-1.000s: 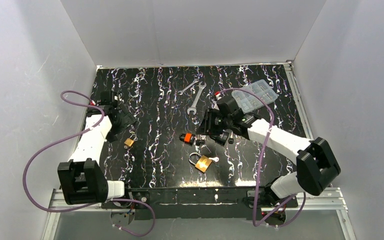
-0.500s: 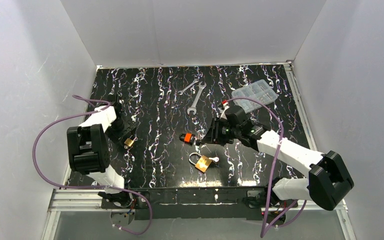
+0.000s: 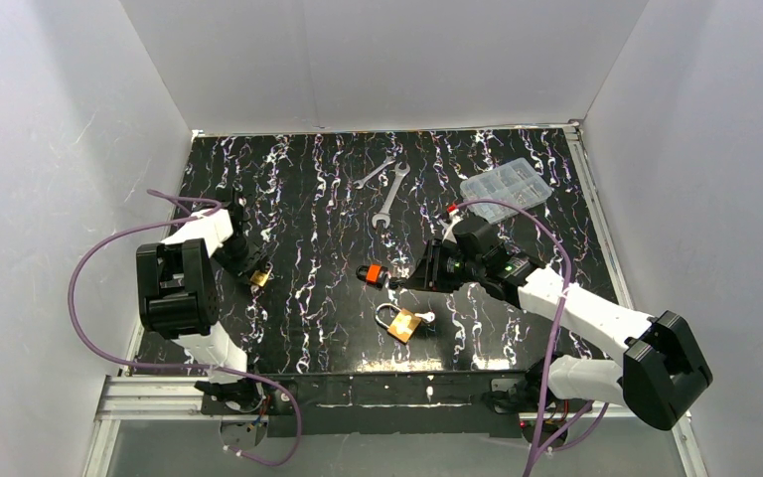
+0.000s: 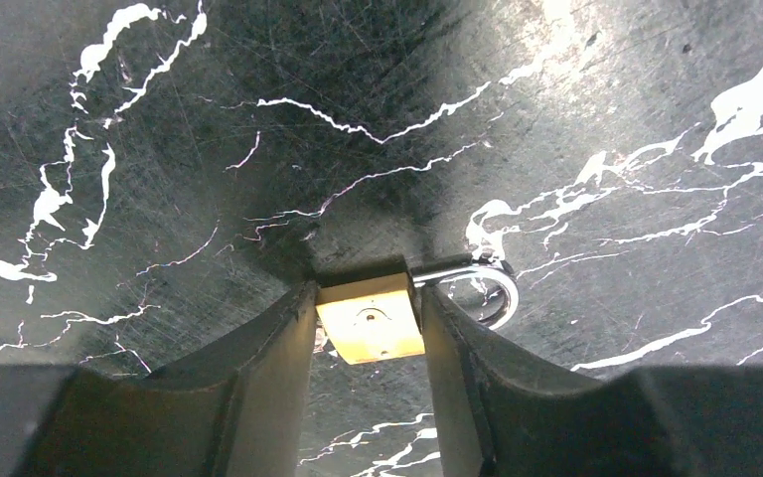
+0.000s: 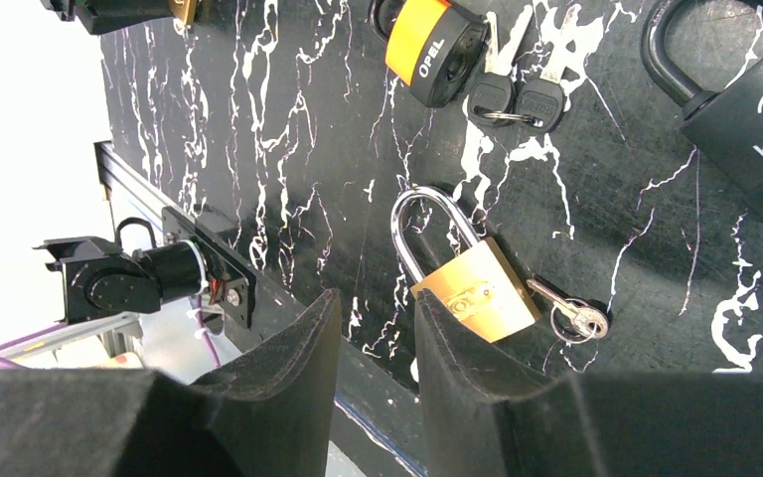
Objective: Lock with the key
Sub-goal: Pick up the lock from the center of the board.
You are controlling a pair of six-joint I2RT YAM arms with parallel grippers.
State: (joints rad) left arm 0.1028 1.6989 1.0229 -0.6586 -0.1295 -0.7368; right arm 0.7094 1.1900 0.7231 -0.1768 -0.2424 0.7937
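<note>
The small brass padlock (image 4: pixel 370 328), at nine o'clock on the table (image 3: pixel 308 199), was clamped by the left gripper (image 4: pixel 366 298), probably for steadying. The right gripper (image 5: pixel 378 308), part-open and empty, was poised over the key (image 5: pixel 571 318) at six o'clock.

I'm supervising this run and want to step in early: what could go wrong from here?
The left gripper pinches the small brass padlock with just its fingertips; it may twist or slip when lifted. The right gripper hovers open near the silver key and the black-headed keys; it might take the wrong one.
</note>
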